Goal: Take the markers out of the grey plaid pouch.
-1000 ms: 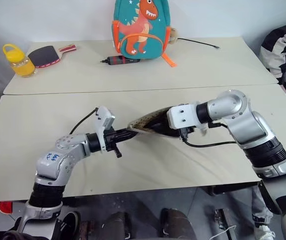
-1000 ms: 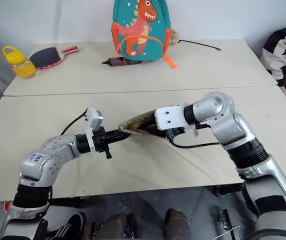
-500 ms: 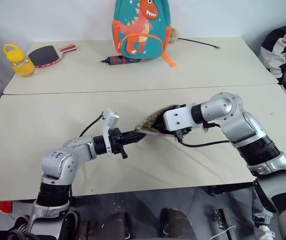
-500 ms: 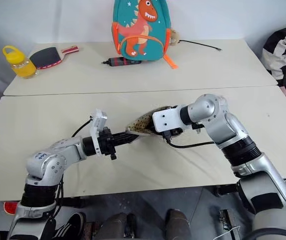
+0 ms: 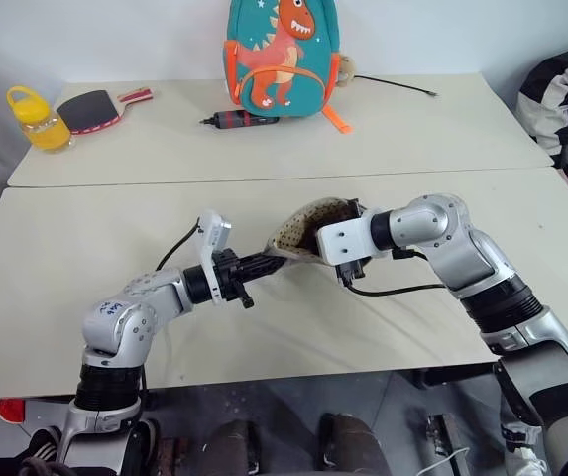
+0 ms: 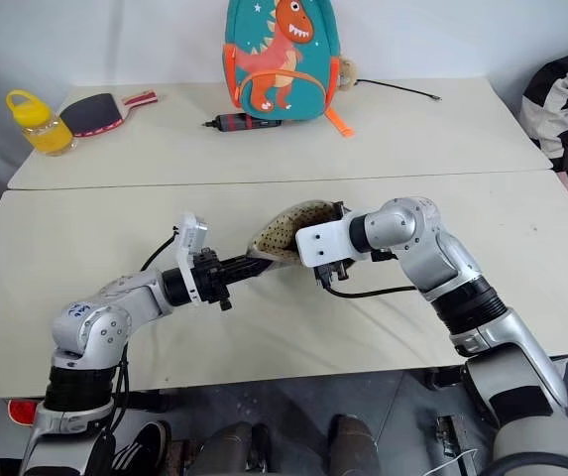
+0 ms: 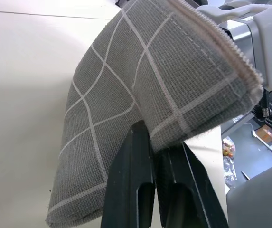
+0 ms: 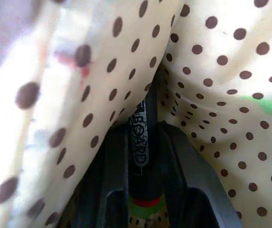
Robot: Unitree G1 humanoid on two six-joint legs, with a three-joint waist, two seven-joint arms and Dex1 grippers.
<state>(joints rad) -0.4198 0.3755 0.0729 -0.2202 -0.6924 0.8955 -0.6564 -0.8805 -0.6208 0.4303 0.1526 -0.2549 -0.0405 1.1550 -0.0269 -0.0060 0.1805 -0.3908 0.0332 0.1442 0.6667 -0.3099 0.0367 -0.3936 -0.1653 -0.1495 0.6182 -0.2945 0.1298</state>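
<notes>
The pouch [image 5: 308,228] hides the right claw [image 8: 140,156] and most of one marker [image 8: 143,142].

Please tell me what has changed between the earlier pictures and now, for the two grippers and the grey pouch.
The right gripper has pushed deeper into the grey plaid pouch, whose mouth now gapes wider and stands higher; its fingers now flank a marker inside. The left gripper stays shut on the pouch's edge. The backpack, bottle and paddle have not moved.
</notes>
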